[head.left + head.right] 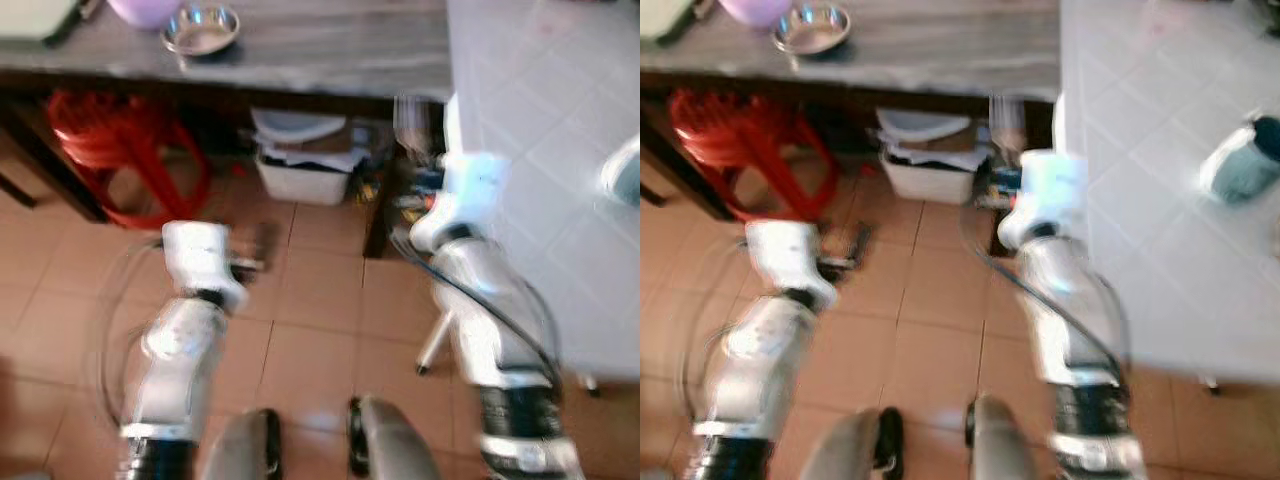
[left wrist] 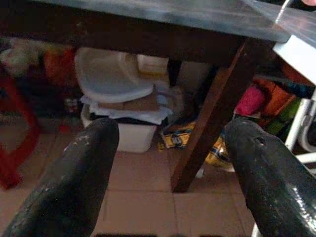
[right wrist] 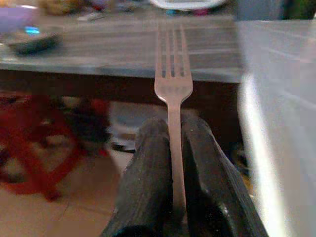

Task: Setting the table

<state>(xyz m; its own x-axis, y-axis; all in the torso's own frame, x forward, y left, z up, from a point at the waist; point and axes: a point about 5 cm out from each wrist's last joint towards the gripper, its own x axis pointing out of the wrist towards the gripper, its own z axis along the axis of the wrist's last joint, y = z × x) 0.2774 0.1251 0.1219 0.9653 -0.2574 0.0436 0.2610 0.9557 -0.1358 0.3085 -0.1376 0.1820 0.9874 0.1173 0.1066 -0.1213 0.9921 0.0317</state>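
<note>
My right gripper (image 3: 173, 148) is shut on a metal fork (image 3: 172, 74), whose tines point toward the grey wooden table (image 1: 330, 50). In the eye views the fork (image 1: 412, 118) shows blurred at the edge of the white tiled table (image 1: 560, 150), ahead of my right arm. My left gripper (image 2: 168, 143) is open and holds nothing, at about table height and facing under the wooden table. A steel bowl (image 1: 202, 28) and a purple bowl (image 1: 145, 10) sit on the wooden table at far left. A teal cup (image 1: 1245, 165) stands on the white table.
Red plastic stools (image 1: 110, 140) are stacked under the wooden table at left. A white bin (image 1: 302, 160) with boxes and a dark table leg (image 2: 207, 128) are beneath it. Terracotta floor tiles (image 1: 320, 300) lie between my arms.
</note>
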